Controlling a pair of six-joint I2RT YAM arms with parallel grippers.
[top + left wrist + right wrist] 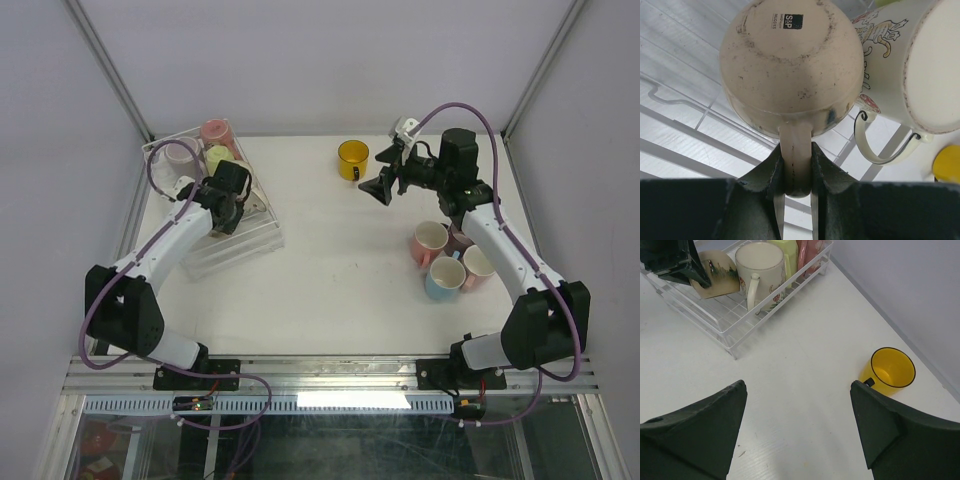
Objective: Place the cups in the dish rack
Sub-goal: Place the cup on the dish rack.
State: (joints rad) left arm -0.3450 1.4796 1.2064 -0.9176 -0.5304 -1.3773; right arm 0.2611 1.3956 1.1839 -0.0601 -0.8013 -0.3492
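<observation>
- The two dark fingers of the left gripper [796, 156] lie nearest the lens. They are nearly closed and pinch the loop handle of a beige glazed ceramic mug [790, 65].
- That mug hangs with its stamped base toward the camera, low over the white bars of the wire dish rack [680, 115] at the table's far left.
- A cream mug printed with small figures [900, 55] sits in the rack just beside it. Whether the two touch I cannot tell.
- The step in hand looks like setting the beige mug down. It should be lowered until the bars carry it, kept off the cream neighbour's thin handle, and released only once it rests steady.
- A pink mug [216, 133] and a pale green mug [220, 157] already stand at the rack's far end.
- The right gripper [797, 390] is spread wide and holds nothing. It hovers over bare table near a glossy yellow cup [892, 371] standing upright by the far edge.
- Four more cups cluster beside the right arm: pink [430, 240], light blue [445, 277], cream [480, 265] and a mauve one [460, 238] partly hidden.
- The white tabletop [330, 300] is matt and faintly scuffed. Plain pale grey panels on slim metal posts wall in the space.
</observation>
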